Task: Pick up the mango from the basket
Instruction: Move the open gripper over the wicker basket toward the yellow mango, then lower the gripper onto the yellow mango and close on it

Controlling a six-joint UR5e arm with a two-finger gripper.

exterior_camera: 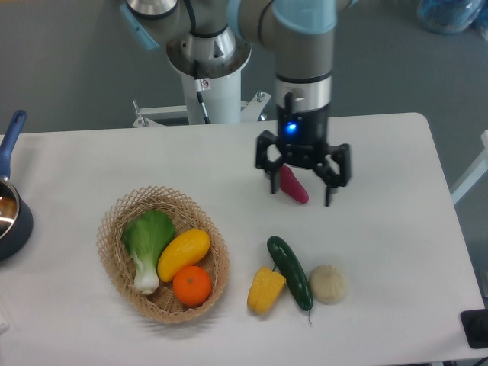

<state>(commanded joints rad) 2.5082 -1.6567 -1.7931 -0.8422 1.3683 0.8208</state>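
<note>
Above the middle of the frame, the arm hung straight down from the top edge, its gripper [303,185] spread wide and holding nothing, with a purple sweet potato [293,185] on the table [396,229] showing between its two fingers. Lower left of centre, the wicker basket [114,229] held the mango [183,254] lying aslant in its middle, a green leafy vegetable [146,242] touching it on the left and an orange [192,285] touching its lower end. Right of the basket lay a yellow piece [266,289], a cucumber [290,272] and a pale round item [329,284], and a dark pot [9,213] sat at the left edge.
</note>
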